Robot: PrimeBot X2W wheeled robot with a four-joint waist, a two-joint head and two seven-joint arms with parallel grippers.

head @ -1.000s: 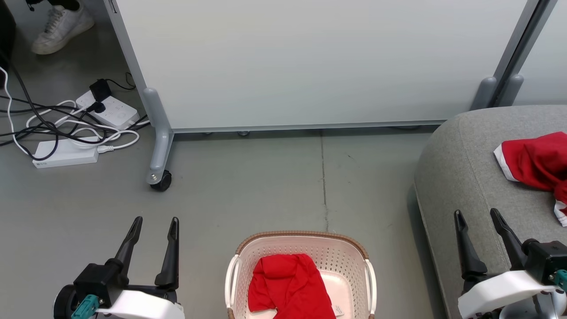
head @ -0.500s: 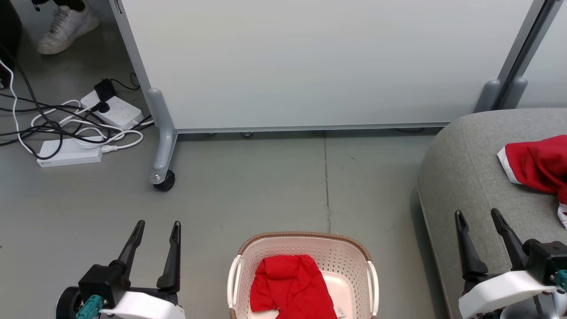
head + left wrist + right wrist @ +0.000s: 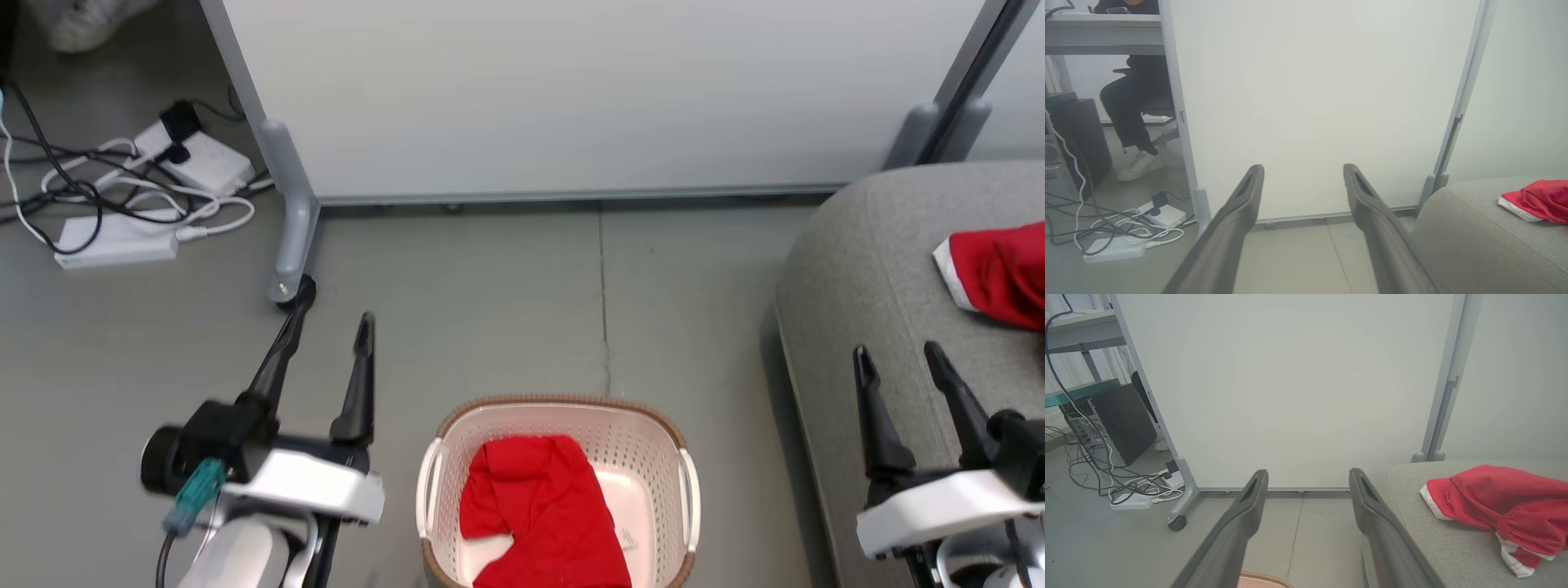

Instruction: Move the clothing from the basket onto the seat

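Note:
One red garment (image 3: 543,514) lies crumpled in the cream basket (image 3: 645,445) at the bottom centre of the head view. A second red garment with white trim (image 3: 1000,273) (image 3: 1498,498) (image 3: 1537,200) rests on the grey seat (image 3: 865,269) at the right. My left gripper (image 3: 331,327) (image 3: 1302,171) stands open above the floor, left of the basket and apart from it. Over the seat's front edge my right gripper (image 3: 894,359) (image 3: 1308,475) is open and holds nothing.
A pale grey wheeled partition (image 3: 571,90) stands behind, its caster (image 3: 294,290) close to my left fingertips. Power strips and tangled cables (image 3: 122,204) lie on the floor at the left. A seated person's leg and white shoe (image 3: 1141,163) show beyond the partition.
My left gripper has risen and reached forward and to the right, toward the caster. The head camera has tipped, so the whole scene has shifted; the garments have not moved.

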